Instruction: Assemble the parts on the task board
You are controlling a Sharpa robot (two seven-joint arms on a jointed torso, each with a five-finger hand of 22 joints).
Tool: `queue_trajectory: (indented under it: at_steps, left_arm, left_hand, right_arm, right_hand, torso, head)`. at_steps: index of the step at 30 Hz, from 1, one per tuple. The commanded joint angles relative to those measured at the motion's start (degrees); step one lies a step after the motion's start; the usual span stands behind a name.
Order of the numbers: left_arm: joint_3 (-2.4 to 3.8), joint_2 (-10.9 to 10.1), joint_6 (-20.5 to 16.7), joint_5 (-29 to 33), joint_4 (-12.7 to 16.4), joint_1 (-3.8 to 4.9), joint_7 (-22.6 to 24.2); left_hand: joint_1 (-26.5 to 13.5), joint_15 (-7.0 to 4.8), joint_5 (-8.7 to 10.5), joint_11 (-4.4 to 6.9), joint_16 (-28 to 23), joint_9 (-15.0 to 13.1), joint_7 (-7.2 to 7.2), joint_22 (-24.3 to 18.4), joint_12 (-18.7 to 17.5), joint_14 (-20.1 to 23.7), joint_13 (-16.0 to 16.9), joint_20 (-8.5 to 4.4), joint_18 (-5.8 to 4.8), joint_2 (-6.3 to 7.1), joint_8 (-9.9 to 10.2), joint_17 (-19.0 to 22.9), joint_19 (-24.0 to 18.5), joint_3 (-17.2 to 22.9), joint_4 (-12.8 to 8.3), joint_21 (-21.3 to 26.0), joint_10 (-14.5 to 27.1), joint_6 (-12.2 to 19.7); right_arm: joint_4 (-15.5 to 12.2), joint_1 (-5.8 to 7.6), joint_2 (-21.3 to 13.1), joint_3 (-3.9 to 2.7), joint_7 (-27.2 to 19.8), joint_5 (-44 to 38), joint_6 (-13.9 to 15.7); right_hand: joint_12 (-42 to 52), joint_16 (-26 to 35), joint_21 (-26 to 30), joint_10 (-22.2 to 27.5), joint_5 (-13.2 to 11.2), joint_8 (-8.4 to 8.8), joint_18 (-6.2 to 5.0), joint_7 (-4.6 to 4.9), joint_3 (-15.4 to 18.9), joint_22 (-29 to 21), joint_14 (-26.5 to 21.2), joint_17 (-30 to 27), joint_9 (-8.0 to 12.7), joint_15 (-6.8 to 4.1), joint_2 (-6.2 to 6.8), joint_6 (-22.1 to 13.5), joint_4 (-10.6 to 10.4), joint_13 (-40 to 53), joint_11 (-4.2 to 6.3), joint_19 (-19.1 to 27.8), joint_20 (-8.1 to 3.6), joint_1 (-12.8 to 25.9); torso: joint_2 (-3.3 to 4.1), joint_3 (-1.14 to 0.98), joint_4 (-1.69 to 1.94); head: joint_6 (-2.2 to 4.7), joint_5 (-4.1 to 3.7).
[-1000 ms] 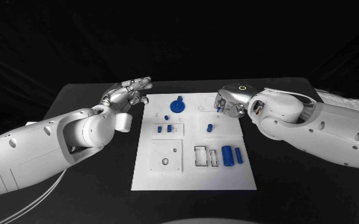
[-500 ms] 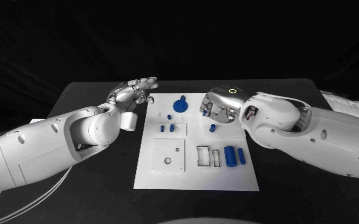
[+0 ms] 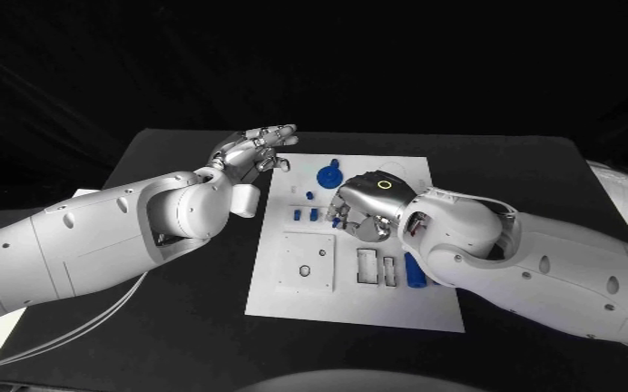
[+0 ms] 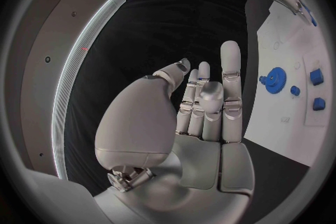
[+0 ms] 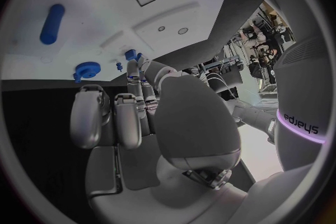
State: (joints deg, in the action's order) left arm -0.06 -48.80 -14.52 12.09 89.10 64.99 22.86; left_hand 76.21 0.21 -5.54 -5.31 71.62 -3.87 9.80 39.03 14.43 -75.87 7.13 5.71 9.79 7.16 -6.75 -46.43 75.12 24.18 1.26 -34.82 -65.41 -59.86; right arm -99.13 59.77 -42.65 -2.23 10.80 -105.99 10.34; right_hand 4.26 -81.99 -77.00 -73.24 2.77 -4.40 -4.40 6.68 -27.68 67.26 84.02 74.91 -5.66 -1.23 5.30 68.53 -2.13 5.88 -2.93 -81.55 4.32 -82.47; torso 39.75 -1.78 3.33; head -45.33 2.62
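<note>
The white task board [image 3: 343, 294] lies in the middle of the table. A blue gear [image 3: 328, 174] stands near its far edge, two small blue parts [image 3: 305, 215] lie left of centre, and a blue cylinder [image 3: 414, 270] lies at the right. My right hand [image 3: 361, 205] hovers over the board's middle with its fingers curled down, pinching a small blue part [image 5: 131, 55] at the fingertips. My left hand [image 3: 257, 149] hangs beside the board's far left corner, fingers apart and holding nothing. The left wrist view shows the gear [image 4: 271, 77] and the board [image 4: 290, 47].
A square plate with a small hole [image 3: 304, 260] and two narrow slots [image 3: 377, 268] take up the board's near half. The black table [image 3: 171, 319] surrounds the board. My large white forearms flank it on both sides.
My right hand has moved from the board's far right edge to above its middle, carrying the small blue part. The left hand stays by the far left corner. The camera has shifted.
</note>
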Motion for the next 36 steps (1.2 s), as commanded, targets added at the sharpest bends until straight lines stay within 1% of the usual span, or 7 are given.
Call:
queue_trajectory:
  at_steps: [1,6,10,20,27,34,36]
  left_arm:
    - [0.03,0.24,1.31,-0.3,0.28,0.02,0.03]
    - [0.03,0.35,1.4,-0.3,0.42,0.02,-0.04]
    - [0.03,0.38,1.46,-0.3,0.36,0.02,-0.08]
    - [0.03,0.35,1.54,-0.32,0.19,0.02,-0.14]
    - [0.03,0.29,1.63,-0.43,0.21,0.02,-0.22]
    - [0.03,0.18,1.7,-0.53,0.26,0.02,-0.26]
    - [0.03,0.16,1.76,-0.54,0.26,0.02,-0.27]
  left_hand:
    - [0.32,0.1,-0.33,0.12,-0.21,0.06,-0.09,-0.08,0.27,0.33,0.1,0.03,0.53,-0.09,-0.05,0.06,-0.45,-0.06,-0.33,0.35,0.34,0.35]
    - [0.28,0.12,-0.32,0.1,-0.23,0.05,-0.07,-0.1,0.34,0.38,0.11,0.05,0.53,-0.08,-0.05,0.13,-0.47,-0.12,-0.33,0.39,0.4,0.4]
    - [0.28,0.12,-0.32,0.1,-0.23,0.05,-0.07,-0.1,0.34,0.38,0.11,0.05,0.53,-0.08,-0.05,0.13,-0.47,-0.12,-0.33,0.39,0.4,0.4]
    - [0.28,0.12,-0.32,0.1,-0.23,0.05,-0.07,-0.1,0.34,0.38,0.11,0.05,0.53,-0.08,-0.05,0.13,-0.47,-0.12,-0.33,0.39,0.4,0.4]
    - [0.28,0.12,-0.32,0.1,-0.23,0.05,-0.07,-0.1,0.34,0.38,0.11,0.05,0.53,-0.08,-0.05,0.13,-0.47,-0.12,-0.33,0.39,0.4,0.4]
    - [0.21,0.16,-0.31,0.07,-0.26,0.05,-0.04,-0.13,0.48,0.48,0.15,0.09,0.53,-0.08,-0.06,0.26,-0.52,-0.24,-0.32,0.45,0.52,0.47]
    - [0.2,0.16,-0.31,0.07,-0.27,0.05,-0.04,-0.13,0.49,0.49,0.15,0.09,0.53,-0.08,-0.06,0.27,-0.52,-0.25,-0.32,0.46,0.52,0.47]
  right_arm:
    - [0.57,-1.2,1.16,0.15,-1.84,-0.72,-1.04]
    - [1.23,-2.34,2.27,0.34,-2.3,-0.52,-1.55]
    - [1.63,-2.73,2.62,0.46,-2.5,-0.41,-1.91]
    - [2.14,-2.99,2.97,0.59,-2.76,-0.32,-2.7]
    - [2.53,-3.04,3.16,0.63,-2.62,-0.6,-3.28]
    - [3.32,-3.07,3.82,0.74,-2.33,-1.27,-4.0]
    - [3.61,-3.1,4.07,0.79,-2.23,-1.49,-4.23]
  right_hand:
    - [-0.26,0.05,-0.04,-0.17,0.29,-0.15,-0.25,0.06,-0.37,-0.14,3.89,4.28,-0.1,-0.45,0.1,0.27,0.06,-0.05,0.04,-0.28,-0.22,0.37]
    - [-0.28,0.07,-0.01,-0.16,0.3,-0.13,-0.26,0.08,-0.41,-0.18,3.89,4.25,-0.1,-0.44,0.1,0.24,0.1,-0.06,0.02,-0.26,-0.22,0.37]
    - [-0.29,0.1,0.01,-0.15,0.31,-0.12,-0.27,0.1,-0.43,-0.23,3.88,4.21,-0.11,-0.44,0.11,0.23,0.12,-0.07,0.01,-0.25,-0.22,0.38]
    - [-0.31,0.08,0.02,-0.13,0.32,-0.1,-0.27,0.12,-0.45,-0.24,3.88,4.23,-0.11,-0.43,0.12,0.2,0.14,-0.07,0.0,-0.24,-0.23,0.4]
    - [-0.33,0.07,0.05,-0.11,0.33,-0.08,-0.28,0.14,-0.48,-0.3,3.88,4.23,-0.11,-0.42,0.14,0.18,0.18,-0.09,-0.02,-0.22,-0.23,0.43]
    - [-0.34,0.11,0.06,-0.1,0.32,-0.07,-0.28,0.16,-0.49,-0.33,3.88,4.19,-0.11,-0.41,0.15,0.16,0.2,-0.09,-0.04,-0.21,-0.23,0.46]
    - [-0.34,0.11,0.06,-0.1,0.32,-0.07,-0.28,0.16,-0.49,-0.33,3.88,4.19,-0.11,-0.41,0.15,0.16,0.2,-0.09,-0.04,-0.21,-0.23,0.46]
  torso:
    - [0.03,-0.02,-0.01]
    - [0.05,-0.05,-0.01]
    - [0.0,-0.01,-0.1]
    - [-0.01,-0.08,-0.08]
    - [0.01,-0.01,-0.09]
    - [0.01,-0.03,-0.16]
    - [0.0,-0.05,-0.1]
  head:
    - [-0.39,0.82]
    - [-0.69,1.25]
    - [-1.0,1.46]
    - [-1.49,1.76]
    - [-1.61,1.77]
    - [-1.8,2.0]
    - [-1.85,1.96]
